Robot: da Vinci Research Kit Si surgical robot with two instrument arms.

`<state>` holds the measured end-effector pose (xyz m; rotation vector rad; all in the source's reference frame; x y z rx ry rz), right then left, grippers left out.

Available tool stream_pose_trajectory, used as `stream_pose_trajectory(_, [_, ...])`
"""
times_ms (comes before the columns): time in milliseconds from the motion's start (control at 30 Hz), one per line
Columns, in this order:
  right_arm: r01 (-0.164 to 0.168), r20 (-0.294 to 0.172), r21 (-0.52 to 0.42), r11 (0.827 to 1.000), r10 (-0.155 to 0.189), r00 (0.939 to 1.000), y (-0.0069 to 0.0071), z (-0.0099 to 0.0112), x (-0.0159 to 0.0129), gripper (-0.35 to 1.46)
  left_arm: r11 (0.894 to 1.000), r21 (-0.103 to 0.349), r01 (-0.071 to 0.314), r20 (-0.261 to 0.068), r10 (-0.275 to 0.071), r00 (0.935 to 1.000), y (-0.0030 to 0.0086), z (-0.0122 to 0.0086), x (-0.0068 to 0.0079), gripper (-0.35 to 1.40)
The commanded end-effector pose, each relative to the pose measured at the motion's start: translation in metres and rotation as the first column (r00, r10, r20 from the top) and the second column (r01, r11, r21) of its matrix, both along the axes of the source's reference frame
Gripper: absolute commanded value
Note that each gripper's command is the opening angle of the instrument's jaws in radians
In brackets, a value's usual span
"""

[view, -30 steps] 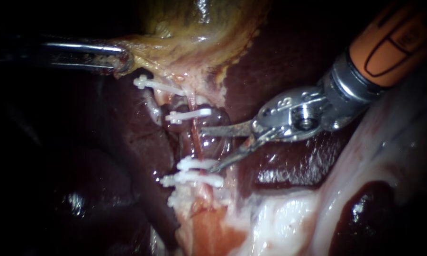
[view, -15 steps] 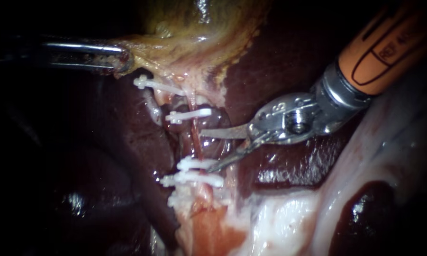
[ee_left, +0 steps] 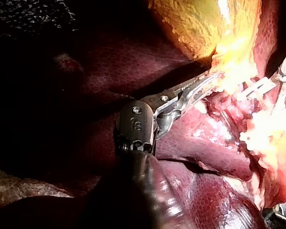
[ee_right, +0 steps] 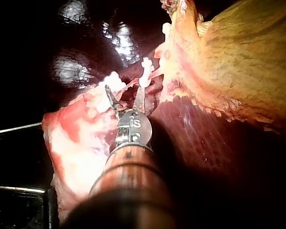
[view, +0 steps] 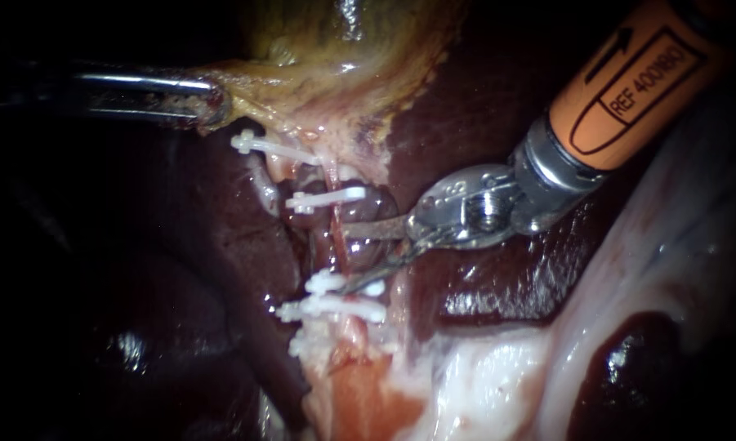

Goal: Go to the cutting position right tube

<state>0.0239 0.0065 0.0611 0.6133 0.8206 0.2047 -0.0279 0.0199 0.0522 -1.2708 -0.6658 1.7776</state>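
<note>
Endoscope view: the left instrument (view: pixel 206 104) has its jaws closed on the edge of the gallbladder (view: pixel 343 49). The right instrument (view: pixel 347 260) holds its jaws apart at the right tube (view: pixel 337 247), between the upper clip (view: pixel 327 198) and the lower clips (view: pixel 331 309).

Left wrist view: the left instrument (ee_left: pixel 200 87) clamps the yellow gallbladder (ee_left: pixel 200 24).

Right wrist view: the right instrument (ee_right: pixel 126 98) shows a gap between its jaws, just short of a clip (ee_right: pixel 145 71).

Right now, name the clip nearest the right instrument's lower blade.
The upper clip of the lower pair: the right instrument's lower blade tip overlaps it; the others stand clear.
</note>
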Motion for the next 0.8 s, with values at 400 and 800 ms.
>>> stream_pose_trajectory(400, [0.002, 0.010, 0.015, 1.000, -0.002, 0.9999, -0.0006, 0.0014, 0.0027, 1.28, 1.000, 0.000, 0.000, 0.000, 0.000, 1.0000, 0.0000, 0.0000, 0.0000, -0.35])
stream_pose_trajectory(800, [-0.033, -0.011, 0.039, 0.999, 0.034, 0.9994, -0.0006, 0.0022, 0.0046, 1.33, 1.000, 0.000, 0.001, -0.001, -0.001, 1.0000, -0.0001, -0.0001, -0.0001, -0.35])
